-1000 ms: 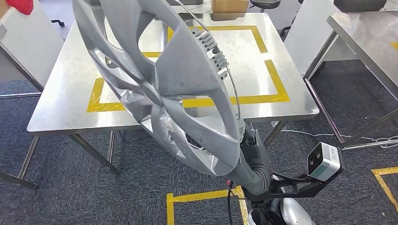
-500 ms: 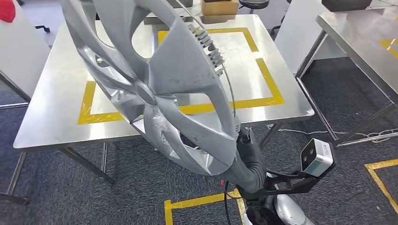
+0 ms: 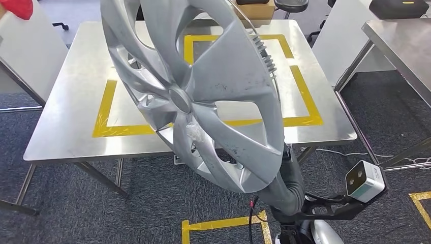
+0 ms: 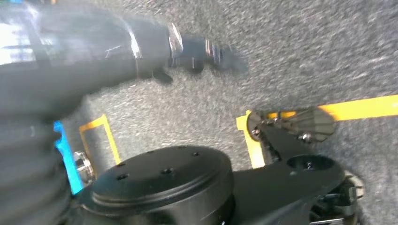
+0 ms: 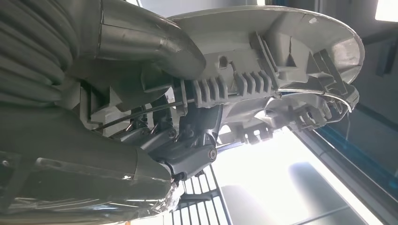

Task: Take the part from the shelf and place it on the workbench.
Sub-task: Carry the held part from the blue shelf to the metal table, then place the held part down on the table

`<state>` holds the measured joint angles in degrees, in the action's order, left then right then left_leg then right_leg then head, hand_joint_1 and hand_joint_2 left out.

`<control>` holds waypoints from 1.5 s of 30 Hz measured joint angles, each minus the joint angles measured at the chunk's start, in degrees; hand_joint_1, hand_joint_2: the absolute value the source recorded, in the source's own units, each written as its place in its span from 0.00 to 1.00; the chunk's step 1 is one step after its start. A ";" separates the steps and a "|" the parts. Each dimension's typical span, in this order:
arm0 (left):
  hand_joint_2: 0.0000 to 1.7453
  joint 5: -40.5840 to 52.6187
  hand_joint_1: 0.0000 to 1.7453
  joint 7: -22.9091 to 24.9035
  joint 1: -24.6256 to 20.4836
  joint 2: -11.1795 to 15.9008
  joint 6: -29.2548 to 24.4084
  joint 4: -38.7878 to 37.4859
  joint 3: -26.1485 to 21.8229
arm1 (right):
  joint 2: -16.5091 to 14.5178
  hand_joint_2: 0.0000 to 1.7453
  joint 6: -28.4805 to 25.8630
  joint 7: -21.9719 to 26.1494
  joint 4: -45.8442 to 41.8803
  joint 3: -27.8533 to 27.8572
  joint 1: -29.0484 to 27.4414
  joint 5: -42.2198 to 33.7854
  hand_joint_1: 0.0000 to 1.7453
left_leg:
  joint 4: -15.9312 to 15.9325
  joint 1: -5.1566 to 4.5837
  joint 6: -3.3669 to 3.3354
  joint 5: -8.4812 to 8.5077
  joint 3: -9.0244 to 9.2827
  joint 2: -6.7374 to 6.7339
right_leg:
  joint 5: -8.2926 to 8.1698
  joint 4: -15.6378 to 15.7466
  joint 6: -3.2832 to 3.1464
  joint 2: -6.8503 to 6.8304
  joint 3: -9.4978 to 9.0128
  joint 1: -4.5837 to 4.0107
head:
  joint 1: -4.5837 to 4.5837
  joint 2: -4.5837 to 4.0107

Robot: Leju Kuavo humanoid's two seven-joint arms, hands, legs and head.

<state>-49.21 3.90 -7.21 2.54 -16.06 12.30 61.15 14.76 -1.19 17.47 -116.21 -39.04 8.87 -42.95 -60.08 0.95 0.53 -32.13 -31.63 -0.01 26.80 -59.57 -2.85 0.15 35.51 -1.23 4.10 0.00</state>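
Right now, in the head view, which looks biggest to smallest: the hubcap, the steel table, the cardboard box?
1. Hubcap, though it is nearest the camera, so this may mislead.
2. Steel table.
3. Cardboard box, farthest and partly cut off.

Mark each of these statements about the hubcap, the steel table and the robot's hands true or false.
1. The silver spoked plastic hubcap lies flat on the steel table. False: it is held up, tilted, in front of the table.
2. The right hand grips the hubcap at its rim. True.
3. Yellow tape marks a rectangle on the tabletop. True.
4. The left hand holds the hubcap too. False: it hangs over the grey carpet, holding nothing.
5. The floor is bare wood. False: it is carpet.
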 joint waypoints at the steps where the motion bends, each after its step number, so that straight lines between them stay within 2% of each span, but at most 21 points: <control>1: 1.00 -0.01 0.00 0.08 -0.01 0.05 -0.01 0.01 0.01 | 0.02 1.00 0.15 0.16 -0.02 0.14 -0.04 -0.12 1.00 | 0.15 -0.11 0.26 -0.13 0.22 -0.03 | 0.01 1.12 0.07 -0.08 -0.73 0.16 | 0.12 0.00; 3: 1.00 -0.01 0.00 0.17 -0.06 0.25 -0.04 0.01 0.01 | 0.00 1.00 0.56 0.56 -0.04 0.29 -0.04 -0.26 1.00 | -2.08 -0.31 0.63 -1.37 -0.64 0.03 | -0.26 3.35 0.43 -0.25 -2.57 0.58 | -0.25 0.00; 6: 1.00 -0.19 0.00 0.23 -0.05 0.66 -0.12 0.01 -0.01 | -0.11 1.00 1.13 1.18 0.01 0.32 -0.08 -0.31 1.00 | -11.20 -0.14 1.11 -4.18 -6.46 0.16 | 0.50 3.98 0.65 -0.33 -4.07 0.76 | -1.40 0.00; 7: 1.00 -0.28 0.00 0.19 -0.06 0.79 -0.15 0.01 -0.01 | -0.14 1.00 1.25 1.36 0.05 0.33 -0.20 -0.31 1.00 | -12.70 -0.10 1.28 -3.82 -7.92 0.14 | 0.98 3.80 0.73 -0.30 -4.44 0.77 | -1.72 0.00; 8: 1.00 -0.35 0.00 0.08 -0.07 0.93 -0.19 0.02 -0.02 | -0.15 1.00 1.38 1.51 0.09 0.33 -0.32 -0.29 1.00 | -12.27 -0.05 1.41 -2.29 -8.38 0.11 | 1.53 3.53 0.85 -0.26 -4.86 0.80 | -1.97 0.00; 10: 1.00 -0.36 0.00 -0.25 -0.07 1.08 -0.34 0.02 -0.02 | -0.22 1.00 1.76 1.91 0.17 0.33 -0.51 -0.25 1.00 | -6.92 0.04 1.52 2.44 -6.75 -0.07 | 2.90 2.73 1.33 -0.15 -5.72 0.95 | -2.51 0.00; 11: 1.00 -0.36 0.00 -0.48 -0.02 1.11 -0.44 0.02 -0.02 | -0.27 1.00 1.99 2.13 0.20 0.35 -0.54 -0.21 1.00 | -4.20 -0.02 1.50 3.99 -5.60 -0.18 | 3.61 2.23 1.68 -0.06 -5.97 0.94 | -2.88 0.00; 12: 1.00 -0.36 0.00 -0.73 0.00 1.13 -0.54 0.02 -0.02 | -0.31 1.00 2.21 2.33 0.22 0.37 -0.57 -0.17 1.00 | -2.27 -0.11 1.21 4.49 -4.72 -0.28 | 4.17 1.82 2.03 0.01 -6.05 0.91 | -3.22 0.00; 14: 1.00 -0.35 0.00 -1.24 0.01 1.15 -0.69 0.02 -0.02 | -0.31 1.00 2.50 2.56 0.30 0.42 -0.61 -0.09 1.00 | -1.16 -0.36 0.45 3.73 -4.14 -0.32 | 4.70 1.48 2.51 0.07 -6.01 0.81 | -3.41 0.00; 17: 1.00 -0.35 0.00 -1.56 0.04 1.21 -0.79 0.02 -0.02 | -0.28 1.00 2.57 2.61 0.30 0.46 -0.63 0.03 1.00 | -0.74 0.01 -0.65 3.03 -3.48 -0.22 | 5.78 0.36 3.10 0.00 -5.85 0.89 | -3.08 0.00; 19: 1.00 -0.34 0.00 -1.63 0.02 1.22 -0.80 0.03 -0.02 | -0.28 1.00 2.62 2.62 0.28 0.55 -0.61 0.14 1.00 | -0.63 0.22 -1.21 2.47 -2.65 -0.33 | 8.01 -4.95 3.83 -0.01 -3.26 1.11 | -2.50 0.00; 21: 1.00 -0.34 0.00 -1.68 0.04 1.20 -0.79 0.03 -0.02 | -0.27 1.00 2.66 2.63 0.33 0.62 -0.67 0.20 1.00 | -0.62 0.23 -1.40 1.80 -1.93 -0.51 | 10.20 -12.75 4.34 -0.02 1.64 1.40 | -1.79 0.00; 22: 1.00 -0.34 0.00 -1.69 0.08 1.20 -0.78 0.03 -0.02 | -0.27 1.00 2.66 2.63 0.38 0.62 -0.72 0.21 1.00 | -0.62 0.21 -1.38 1.46 -1.53 -0.56 | 10.10 -15.16 4.41 -0.02 3.65 1.49 | -1.53 0.00; 23: 1.00 -0.34 0.00 -1.72 0.11 1.19 -0.76 0.03 -0.02 | -0.26 1.00 2.66 2.63 0.41 0.63 -0.77 0.22 1.00 | -0.64 0.18 -1.48 1.09 -1.02 -0.59 | 8.79 -15.52 4.45 -0.02 4.73 1.60 | -1.28 0.00; 24: 1.00 -0.34 0.00 -1.80 0.12 1.18 -0.72 0.03 -0.02 | -0.25 1.00 2.66 2.63 0.43 0.65 -0.81 0.24 1.00 | -0.65 0.15 -1.57 0.69 -0.41 -0.58 | 6.30 -13.67 4.50 -0.02 4.74 1.72 | -1.09 0.00; 26: 1.00 -0.34 0.00 -2.02 0.07 1.15 -0.63 0.03 -0.02 | -0.24 1.00 2.68 2.63 0.46 0.68 -0.89 0.30 1.00 | -0.69 -0.05 -1.65 -0.21 0.67 -0.44 | 0.81 -6.91 4.83 0.00 2.86 1.98 | -0.88 0.00; 27: 1.00 -0.34 0.00 -2.14 0.02 1.14 -0.60 0.04 -0.02 | -0.24 1.00 2.73 2.65 0.48 0.70 -0.91 0.33 1.00 | -0.74 -0.21 -1.48 -0.60 0.93 -0.30 | -0.55 -4.05 4.96 0.02 1.83 2.07 | -0.83 0.00; 28: 1.00 -0.34 0.00 -2.24 -0.04 1.14 -0.57 0.04 -0.02 | -0.24 1.00 2.77 2.66 0.49 0.72 -0.96 0.37 1.00 | -0.81 -0.37 -1.28 -0.86 0.95 -0.19 | -0.76 -2.05 5.00 0.03 1.04 2.12 | -0.81 0.00; 31: 1.00 -0.35 0.00 -2.44 0.00 1.13 -0.44 0.04 -0.02 | -0.27 1.00 2.85 2.73 0.45 0.80 -1.12 0.42 1.00 | -0.59 -0.58 -0.86 -1.00 0.80 -0.04 | 0.50 -0.31 4.87 0.05 0.22 2.12 | -1.16 0.00; 36: 1.00 -0.34 0.00 -2.56 0.02 1.01 -0.04 0.05 -0.02 | -0.28 1.00 2.85 2.87 0.41 1.45 -1.06 0.42 1.00 | 0.07 -0.53 -0.71 -0.98 1.08 0.03 | 0.75 -0.23 4.55 0.08 0.15 2.07 | -1.71 0.00; 45: 1.00 -0.23 0.00 -2.44 0.03 0.52 0.28 0.05 -0.02 | -0.14 1.00 -0.09 2.58 0.26 2.20 -1.07 5.01 1.00 | 0.18 -0.52 -0.63 -0.95 1.23 0.06 | 0.76 -0.12 4.47 0.08 -0.07 2.08 | -1.75 0.00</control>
<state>-49.44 1.46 -7.19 3.06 -15.78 12.35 61.13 14.62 -1.28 20.05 -115.95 -36.83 7.80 -37.94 -59.89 0.43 -0.10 -33.08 -30.41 0.05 27.56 -59.69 1.62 0.23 35.44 0.86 2.35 0.00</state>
